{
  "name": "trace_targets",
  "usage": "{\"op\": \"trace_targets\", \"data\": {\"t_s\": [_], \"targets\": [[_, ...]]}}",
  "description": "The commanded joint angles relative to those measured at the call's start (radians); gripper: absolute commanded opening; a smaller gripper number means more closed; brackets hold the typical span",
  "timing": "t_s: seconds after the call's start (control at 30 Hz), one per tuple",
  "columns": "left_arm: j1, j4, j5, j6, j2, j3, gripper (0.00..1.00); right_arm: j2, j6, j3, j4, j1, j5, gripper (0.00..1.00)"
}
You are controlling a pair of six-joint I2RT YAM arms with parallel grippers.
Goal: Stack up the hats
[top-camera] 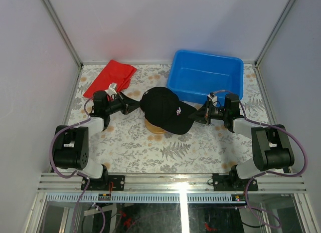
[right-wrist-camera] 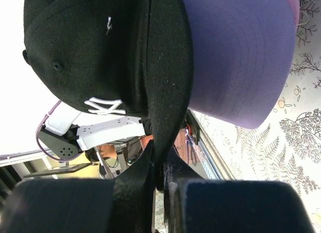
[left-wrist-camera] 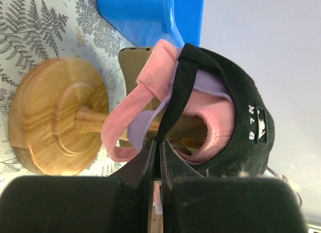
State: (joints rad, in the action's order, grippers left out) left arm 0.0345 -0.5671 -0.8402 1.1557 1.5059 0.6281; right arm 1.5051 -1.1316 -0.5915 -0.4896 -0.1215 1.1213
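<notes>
While resting at the centre of the table (top-camera: 200,154), the black cap (top-camera: 163,108) tops the purple cap (right-wrist-camera: 235,57) and pink cap (left-wrist-camera: 125,124) on the wooden stand (left-wrist-camera: 55,118). Left gripper (left-wrist-camera: 159,149) clenches its rear strap; right gripper (right-wrist-camera: 159,164) clenches its brim.

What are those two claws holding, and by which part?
Both hold the black fabric baseball cap: the left gripper pinches its back band, the right gripper pinches its curved brim.
</notes>
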Motion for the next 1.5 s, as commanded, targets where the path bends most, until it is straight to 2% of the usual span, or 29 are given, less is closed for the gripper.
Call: {"op": "trace_targets", "data": {"t_s": [0.0,0.17,0.4,0.63,0.87,0.97,1.07,1.2,1.47], "targets": [[-0.031,0.076,0.002,-0.134,0.038,-0.044,0.00,0.008,0.041,0.000,0.103,-0.002,-0.007,0.00],[-0.032,0.064,0.006,-0.177,0.094,-0.093,0.00,0.031,0.082,-0.025,0.173,0.010,-0.012,0.00],[-0.039,0.032,0.006,-0.209,0.163,-0.156,0.00,0.121,0.283,-0.159,0.434,0.057,-0.036,0.00],[-0.068,0.115,0.004,-0.272,0.173,-0.131,0.00,0.215,0.469,-0.225,0.657,0.170,-0.067,0.00],[-0.073,0.182,0.020,-0.270,0.156,-0.087,0.00,0.277,0.515,-0.253,0.722,0.192,-0.143,0.01],[-0.073,0.200,0.026,-0.271,0.151,-0.074,0.00,0.288,0.525,-0.260,0.734,0.192,-0.156,0.07],[-0.073,0.197,0.027,-0.263,0.151,-0.070,0.00,0.278,0.525,-0.265,0.728,0.191,-0.160,0.09],[-0.068,0.168,0.008,-0.227,0.134,-0.069,0.00,0.224,0.517,-0.289,0.722,0.184,-0.166,0.21],[-0.034,0.224,0.002,-0.200,0.048,-0.031,0.00,0.151,0.472,-0.318,0.681,0.181,-0.178,0.33]]}}
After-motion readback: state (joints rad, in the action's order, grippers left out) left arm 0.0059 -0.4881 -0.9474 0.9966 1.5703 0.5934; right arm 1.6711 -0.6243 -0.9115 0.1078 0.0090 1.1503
